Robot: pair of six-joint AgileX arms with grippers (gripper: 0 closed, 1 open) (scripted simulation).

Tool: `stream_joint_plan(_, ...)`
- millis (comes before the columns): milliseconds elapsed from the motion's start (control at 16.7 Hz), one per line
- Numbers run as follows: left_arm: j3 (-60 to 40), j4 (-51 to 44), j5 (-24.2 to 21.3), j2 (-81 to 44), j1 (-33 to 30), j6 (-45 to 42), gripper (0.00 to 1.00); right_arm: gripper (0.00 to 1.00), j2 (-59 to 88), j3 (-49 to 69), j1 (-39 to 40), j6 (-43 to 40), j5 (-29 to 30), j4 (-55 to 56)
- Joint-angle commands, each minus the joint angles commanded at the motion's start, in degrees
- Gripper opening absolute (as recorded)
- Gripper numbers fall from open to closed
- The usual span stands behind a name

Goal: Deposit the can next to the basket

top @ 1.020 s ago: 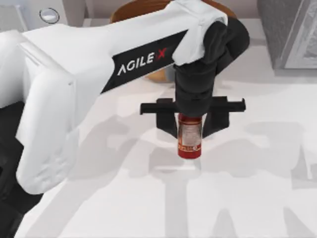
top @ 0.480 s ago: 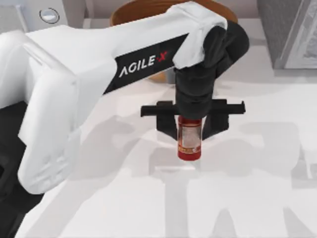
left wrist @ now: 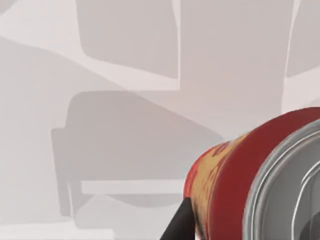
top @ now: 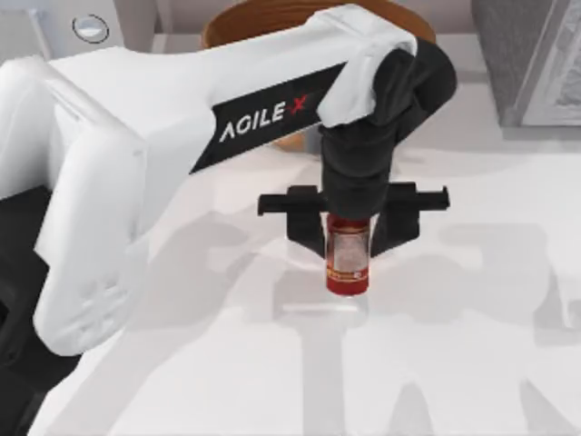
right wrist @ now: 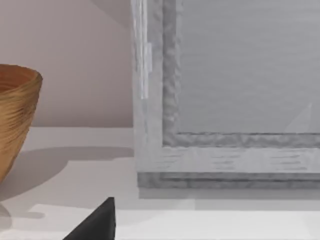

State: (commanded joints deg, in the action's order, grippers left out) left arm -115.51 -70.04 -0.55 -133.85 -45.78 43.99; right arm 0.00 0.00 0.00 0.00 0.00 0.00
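My left gripper (top: 349,238) is shut on the can (top: 348,263), a slim red cylinder with a pale label, at the middle of the table. The can stands upright between the black fingers (top: 399,227), close over the white tabletop. Up close in the left wrist view, the can (left wrist: 235,180) shows its red side and silvery top. The tan-brown woven basket (top: 245,20) sits at the back, mostly hidden behind my left arm, a short way beyond the can. The right wrist view catches the basket (right wrist: 15,115) at its edge and one dark fingertip (right wrist: 97,222) of my right gripper.
A grey framed panel (top: 536,64) stands at the back right, seen close in the right wrist view (right wrist: 225,100). A small round white object (top: 90,28) lies at the back left. The white tabletop (top: 454,363) spreads in front of and beside the can.
My left arm has shifted very slightly and the can sits a touch lower in the top view. The grip on the can is unchanged.
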Motion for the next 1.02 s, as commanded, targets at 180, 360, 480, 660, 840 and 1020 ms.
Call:
stream_joint_plan(180,0.0,0.0,0.0,0.0,0.0,0.0,0.68,1.00,0.0,0.0,0.0,0.0,0.0,0.0)
stream_joint_plan(360,0.0,0.0,0.0,0.0,0.0,0.0,0.90,1.00,0.0,0.0,0.0,0.0,0.0,0.0)
stream_joint_plan(480,0.0,0.0,0.0,0.0,0.0,0.0,1.00,1.00,0.0,0.0,0.0,0.0,0.0,0.0)
stream_joint_plan(660,0.0,0.0,0.0,0.0,0.0,0.0,1.00,1.00,0.0,0.0,0.0,0.0,0.0,0.0)
stream_joint_plan(840,0.0,0.0,0.0,0.0,0.0,0.0,1.00,1.00,0.0,0.0,0.0,0.0,0.0,0.0)
stream_joint_plan(1020,-0.2,-0.2,0.0,0.0,0.1,0.0,1.00,1.00,0.0,0.0,0.0,0.0,0.0,0.0)
